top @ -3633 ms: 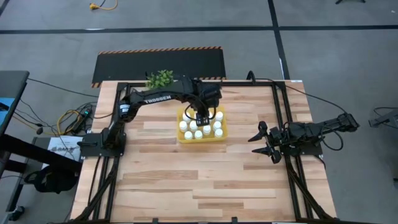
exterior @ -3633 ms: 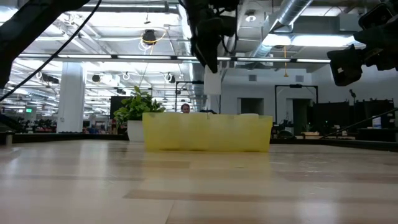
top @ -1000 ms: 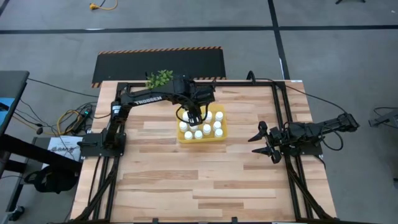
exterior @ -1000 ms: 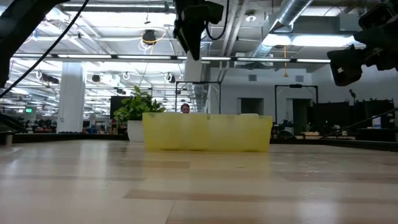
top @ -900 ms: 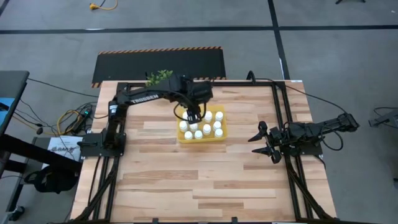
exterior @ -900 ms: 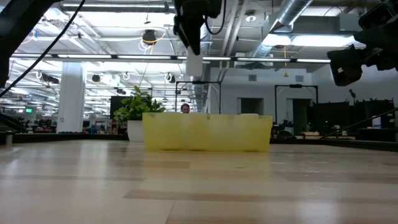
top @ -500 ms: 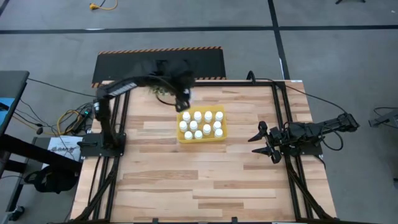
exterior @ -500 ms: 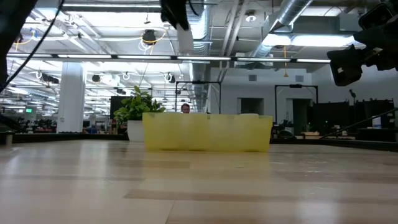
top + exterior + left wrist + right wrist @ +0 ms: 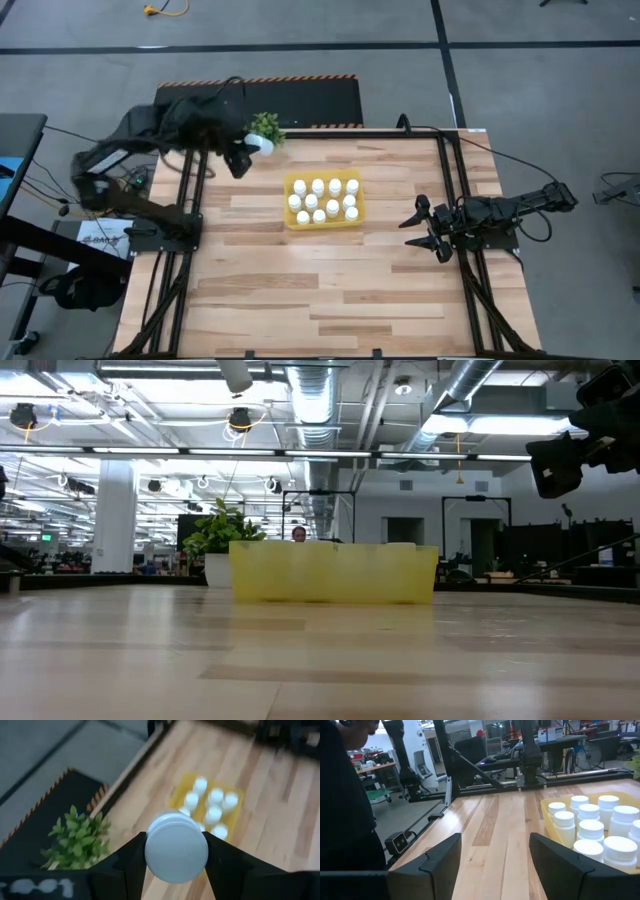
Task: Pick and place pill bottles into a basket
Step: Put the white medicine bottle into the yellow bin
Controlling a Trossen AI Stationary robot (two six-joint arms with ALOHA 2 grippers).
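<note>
left gripper (image 9: 176, 851): raised high over the table's far left corner, clenched on a bottle (image 9: 176, 847); white cap fills the gap between both fingers in the left wrist view
held bottle: in the high view it shows as a white spot (image 9: 258, 146) just beside the plant (image 9: 265, 126), well apart from the tray; in the low view only its lower end shows at the top edge (image 9: 236, 375)
tray (image 9: 356, 214): yellow, mid table toward the far side, upright
bottles in tray (image 9: 319, 187): about a dozen white caps in rows, standing upright, packed close
right gripper (image 9: 424, 230): resting at the table's right edge, fingers spread apart, nothing between them; tray's bottles (image 9: 590, 828) close ahead of it in the right wrist view
table (image 9: 300, 300): light wood, black frame rails on both sides
mat (image 9: 310, 100): black, striped edge, on the floor behind the table
</note>
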